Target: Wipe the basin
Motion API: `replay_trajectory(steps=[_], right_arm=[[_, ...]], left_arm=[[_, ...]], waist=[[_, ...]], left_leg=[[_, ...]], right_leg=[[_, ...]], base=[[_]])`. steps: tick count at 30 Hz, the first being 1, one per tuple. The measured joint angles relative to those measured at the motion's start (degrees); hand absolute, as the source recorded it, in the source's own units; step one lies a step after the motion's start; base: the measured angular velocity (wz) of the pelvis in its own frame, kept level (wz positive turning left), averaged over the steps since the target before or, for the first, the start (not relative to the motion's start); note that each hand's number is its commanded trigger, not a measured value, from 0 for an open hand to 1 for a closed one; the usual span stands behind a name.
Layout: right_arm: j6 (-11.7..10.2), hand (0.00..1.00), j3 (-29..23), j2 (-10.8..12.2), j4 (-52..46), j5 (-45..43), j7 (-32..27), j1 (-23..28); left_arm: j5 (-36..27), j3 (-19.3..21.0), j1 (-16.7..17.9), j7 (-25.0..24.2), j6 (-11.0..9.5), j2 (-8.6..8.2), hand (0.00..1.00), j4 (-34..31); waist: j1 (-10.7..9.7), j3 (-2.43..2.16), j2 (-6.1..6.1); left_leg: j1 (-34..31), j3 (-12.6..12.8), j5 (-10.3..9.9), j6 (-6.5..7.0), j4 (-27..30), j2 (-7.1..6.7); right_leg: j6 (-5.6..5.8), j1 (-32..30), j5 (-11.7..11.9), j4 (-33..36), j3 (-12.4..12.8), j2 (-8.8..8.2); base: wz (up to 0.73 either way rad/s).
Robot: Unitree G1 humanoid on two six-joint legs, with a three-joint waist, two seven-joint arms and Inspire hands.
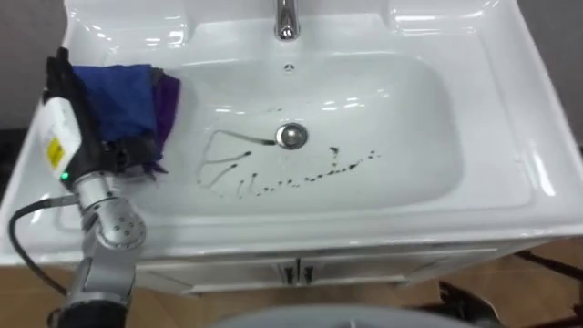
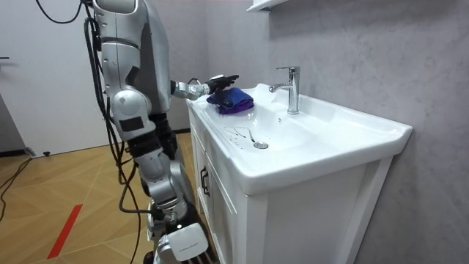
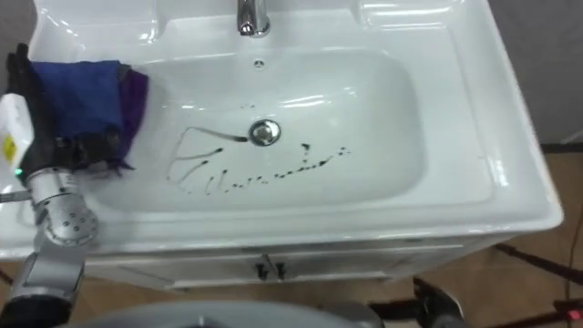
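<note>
Stands close against the cabinet (image 1: pixel 364 264), facing the basin (image 1: pixel 410 118). Has a blue-and-purple cloth (image 1: pixel 118 96) against the open left hand (image 1: pixel 80 137), bunched thick so as to give a broad pad for wiping. It lies on the left side of the basin, at the top of the bowl's slope. Has dark scribbled marks (image 1: pixel 273 180) to clear from the bowl floor, beside and in front of the drain (image 1: pixel 291 137), well apart from the cloth. Looks to be at the start, with no mark wiped yet. Needs next, probably, to close the left hand on the cloth, then sweep down and rightward across the marks, keeping clear of the tap (image 1: pixel 287 18) behind.
</note>
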Motion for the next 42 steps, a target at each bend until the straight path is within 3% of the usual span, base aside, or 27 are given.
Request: replay_trajectory(steps=[4, 8, 15, 22, 27, 42], right_arm=[[0.36, 0.00, 0.06, -0.03, 0.21, 0.60, 0.51, -0.26], [0.40, 0.00, 0.16, 0.24, 0.72, 0.61, 0.50, -0.21], [0.38, 0.00, 0.17, 0.29, 0.66, 0.60, 0.48, -0.23], [0.21, 0.00, 0.23, 0.30, 0.39, 1.00, 0.46, -0.37], [0.26, 0.00, 0.18, 0.12, 0.38, 1.52, 0.40, 0.27], [0.38, 0.00, 0.07, -0.08, -0.91, 1.46, 0.80, 1.41]], left_arm=[[0.07, -0.02, -0.28, -0.90, 1.21, -0.01, 0.00, -0.05], [0.01, 0.90, -0.24, -1.21, 2.01, -0.01, 0.00, 0.00], [0.06, 0.94, 0.05, -2.08, 2.05, -0.02, 0.00, 0.11], [0.17, 0.98, 0.17, -3.67, 2.00, 0.01, 0.00, 4.42], [2.41, 0.98, 0.19, -4.00, 1.89, 0.00, 0.00, 5.79], [10.25, 1.17, 1.58, -4.71, 1.07, 0.43, 0.00, 8.63]], waist=[[0.02, -0.07, -0.08], [0.25, -0.46, -0.70], [0.29, -0.53, -0.78], [0.63, -0.50, -0.79], [0.97, -0.32, -0.76], [0.48, -0.57, -0.60]], left_leg=[[0.00, 0.29, -1.01, 0.18, 0.03, 0.15], [0.06, 0.68, -1.14, 0.27, 0.22, 0.11], [0.10, 0.65, -1.15, 0.28, 0.41, 0.13], [0.28, 1.05, -1.17, 0.32, 0.31, 0.08], [1.63, 1.40, -1.20, 0.28, 0.02, 0.07], [2.99, 1.46, -1.57, 0.05, -0.03, 0.35]], right_leg=[[-0.17, -0.27, -0.19, 0.20, -0.08, 0.66], [-0.09, -0.29, -0.10, 0.73, -0.02, 0.57], [-0.10, -0.32, -0.11, 0.86, -0.09, 0.56], [0.03, -0.22, -0.45, 0.82, -0.12, 0.50], [0.09, 0.90, -1.08, 1.03, -0.04, 0.49], [-0.07, 1.63, -1.64, 2.07, 1.00, 1.09]], base=[[-0.02], [-0.03], [0.00], [0.00], [0.00], [-0.01]])
